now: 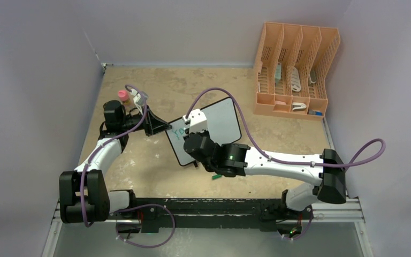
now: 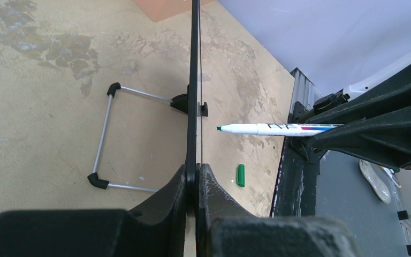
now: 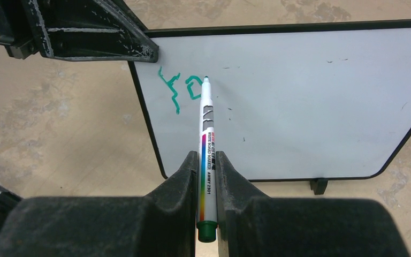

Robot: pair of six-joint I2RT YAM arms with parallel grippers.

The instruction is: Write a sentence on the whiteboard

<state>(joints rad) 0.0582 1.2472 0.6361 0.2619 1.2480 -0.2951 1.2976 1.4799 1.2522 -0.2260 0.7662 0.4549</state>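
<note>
Nearby — green marker cap (image 2: 241, 175) beside whiteboard (image 3: 310, 107), orange rack (image 1: 264, 101) well beyond.

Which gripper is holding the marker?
The right gripper, shut on the white marker that points at the whiteboard. The left gripper pinches the whiteboard's edge instead.

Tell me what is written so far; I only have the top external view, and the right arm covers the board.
Observer: Two teal letters, roughly "Yo", at the whiteboard's upper left as the right wrist sees it.
Operator: Report the marker tip.
Observer: The marker, clamped in the right claw, points at the second letter; the left wrist view shows a small gap before the board.
Operator: Check the left claw.
Observer: The left claw is shut on the board's black frame.
</note>
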